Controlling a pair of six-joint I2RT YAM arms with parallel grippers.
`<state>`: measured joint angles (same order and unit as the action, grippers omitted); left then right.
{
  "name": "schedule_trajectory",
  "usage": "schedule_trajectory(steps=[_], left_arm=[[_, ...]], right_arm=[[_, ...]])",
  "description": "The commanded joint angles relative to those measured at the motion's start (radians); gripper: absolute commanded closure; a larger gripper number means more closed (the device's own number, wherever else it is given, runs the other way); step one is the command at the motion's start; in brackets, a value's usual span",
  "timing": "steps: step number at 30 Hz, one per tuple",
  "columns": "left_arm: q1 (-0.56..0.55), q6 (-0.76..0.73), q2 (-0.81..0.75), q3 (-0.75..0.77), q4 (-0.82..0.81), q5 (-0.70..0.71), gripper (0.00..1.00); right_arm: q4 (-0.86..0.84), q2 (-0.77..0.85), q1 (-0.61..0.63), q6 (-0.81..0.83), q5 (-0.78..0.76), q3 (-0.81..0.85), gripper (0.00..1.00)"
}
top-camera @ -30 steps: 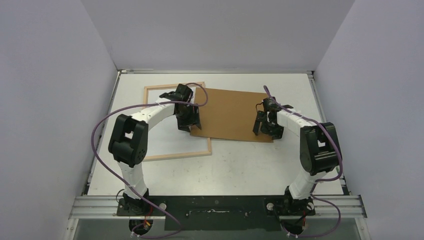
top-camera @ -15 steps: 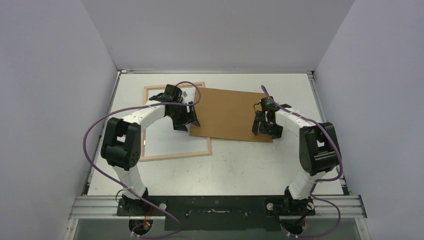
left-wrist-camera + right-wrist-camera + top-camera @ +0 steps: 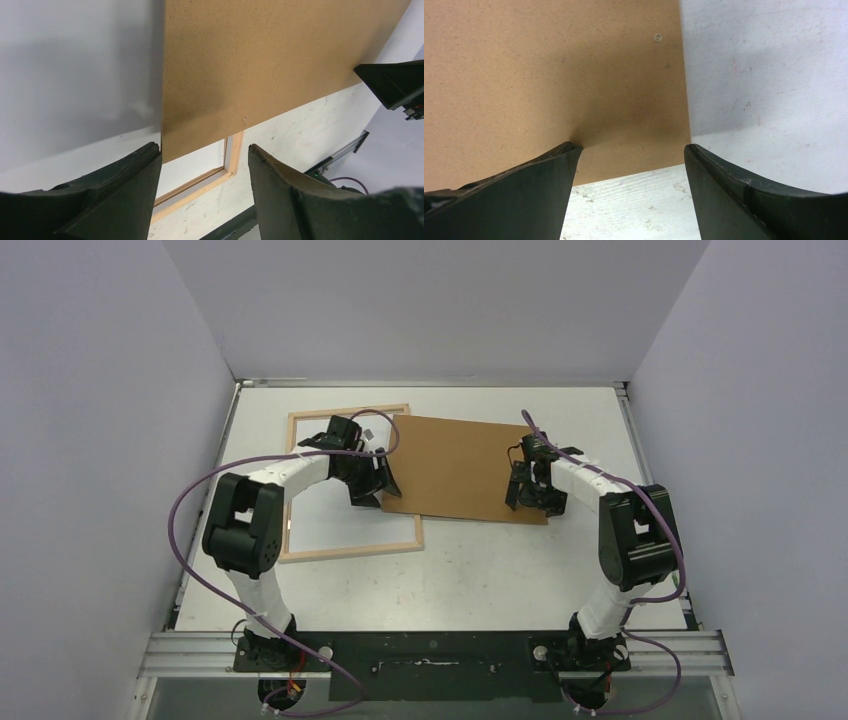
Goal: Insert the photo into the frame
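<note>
We saw the frame (image 3: 350, 550) lying back-up on the far left part of the table (image 3: 480, 570), its bare-wood rails showing. A white sheet (image 3: 330, 525) filled its opening. We could not tell whether that was the photo's reverse, and the dark printed side showed in no view.

The brown board (image 3: 460, 465) lay flat just right of the frame, and its left edge overlapped the frame's right rail. The left gripper (image 3: 378, 488) hung over the board's near left corner. In the left wrist view its jaws stood apart with nothing clamped, and that corner of the board (image 3: 260, 65) and a stretch of frame rail (image 3: 235, 155) showed in the gap between them.

The right gripper (image 3: 532, 502) sat at the board's near right corner. Its jaws were spread wide and released. In the right wrist view one fingertip (image 3: 566, 150) rested on the board (image 3: 524, 75) and the other fingertip stood over the bare table (image 3: 764, 75).
</note>
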<state>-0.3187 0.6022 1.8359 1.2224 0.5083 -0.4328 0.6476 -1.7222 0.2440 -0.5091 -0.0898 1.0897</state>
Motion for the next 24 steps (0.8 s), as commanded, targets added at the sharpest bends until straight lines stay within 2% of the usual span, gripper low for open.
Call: schedule_trajectory(steps=[1,6,10,16,24], left_arm=[[0.004,0.048,0.012,0.05,-0.042,-0.099,0.4],[0.005,0.018,0.038,0.116,0.106,-0.093,0.43],[0.01,0.022,0.058,0.133,0.174,-0.022,0.43],[0.012,0.016,0.044,0.118,0.175,0.044,0.42],[0.01,0.02,0.092,0.091,0.132,0.034,0.42]], right_arm=[[-0.014,0.033,0.005,-0.001,-0.006,0.0,0.21],[-0.025,0.043,0.005,0.001,0.006,-0.01,0.21],[-0.026,0.036,0.005,0.003,0.009,-0.013,0.21],[-0.019,0.039,0.005,0.015,-0.012,-0.02,0.21],[-0.023,0.033,0.003,0.021,-0.015,-0.022,0.21]])
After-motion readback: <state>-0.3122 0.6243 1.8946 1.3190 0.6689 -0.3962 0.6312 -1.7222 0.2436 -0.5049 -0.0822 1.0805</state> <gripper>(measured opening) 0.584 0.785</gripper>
